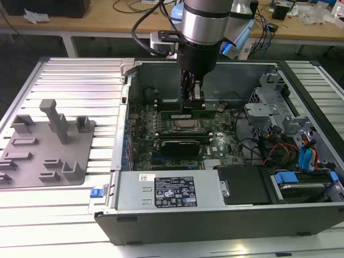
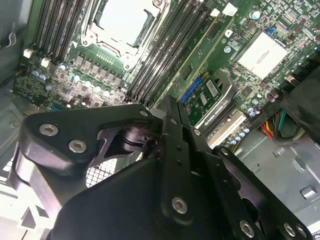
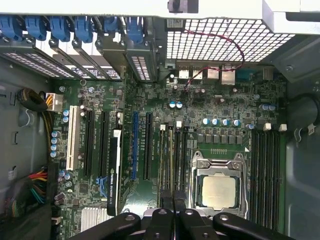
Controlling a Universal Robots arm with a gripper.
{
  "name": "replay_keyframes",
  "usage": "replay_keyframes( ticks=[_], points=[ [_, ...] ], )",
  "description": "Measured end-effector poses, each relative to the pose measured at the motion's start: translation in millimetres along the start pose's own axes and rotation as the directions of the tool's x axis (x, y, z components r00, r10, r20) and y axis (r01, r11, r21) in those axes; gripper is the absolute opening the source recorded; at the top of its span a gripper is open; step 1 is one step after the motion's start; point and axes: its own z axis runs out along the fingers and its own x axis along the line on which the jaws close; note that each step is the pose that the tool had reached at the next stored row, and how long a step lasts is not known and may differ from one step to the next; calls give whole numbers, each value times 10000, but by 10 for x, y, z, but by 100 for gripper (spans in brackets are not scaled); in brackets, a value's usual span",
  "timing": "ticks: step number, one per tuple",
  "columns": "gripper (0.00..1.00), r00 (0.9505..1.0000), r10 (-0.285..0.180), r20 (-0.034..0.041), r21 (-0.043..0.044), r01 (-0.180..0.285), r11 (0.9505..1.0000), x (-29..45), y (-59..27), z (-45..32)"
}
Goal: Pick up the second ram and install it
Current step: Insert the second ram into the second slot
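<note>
The second ram (image 1: 210,111) is a thin green stick held above the memory slots beside the CPU socket (image 1: 188,127) inside the open computer case. My gripper (image 1: 192,105) reaches straight down into the case and is shut on the stick's middle. In the first wrist view the ram (image 3: 171,155) shows edge-on between the black slots beside the CPU socket (image 3: 218,192), running out from my gripper (image 3: 173,200). In the second wrist view the ram (image 2: 200,57) stretches away from my gripper (image 2: 167,107) along the slots. It is not seated yet.
A grey fixture plate (image 1: 45,145) lies on the slatted table at the exterior view's left. Inside the case are a black expansion card (image 1: 185,146), the power supply (image 1: 172,191) at the front, and drive bays with cables (image 1: 301,156) at the exterior view's right.
</note>
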Motion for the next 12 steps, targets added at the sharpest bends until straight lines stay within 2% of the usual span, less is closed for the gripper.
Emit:
replay_keyframes(
  ticks=[5,8,11,12],
  points=[
    [9,10000,0,-4,0,0,10000,0,0,2],
    [9,10000,0,-3,0,0,10000,-2,-2,34],
    [9,10000,0,-3,1,0,10000,-7,-9,160],
    [9,10000,0,-6,0,0,10000,-7,-9,173]
  ],
)
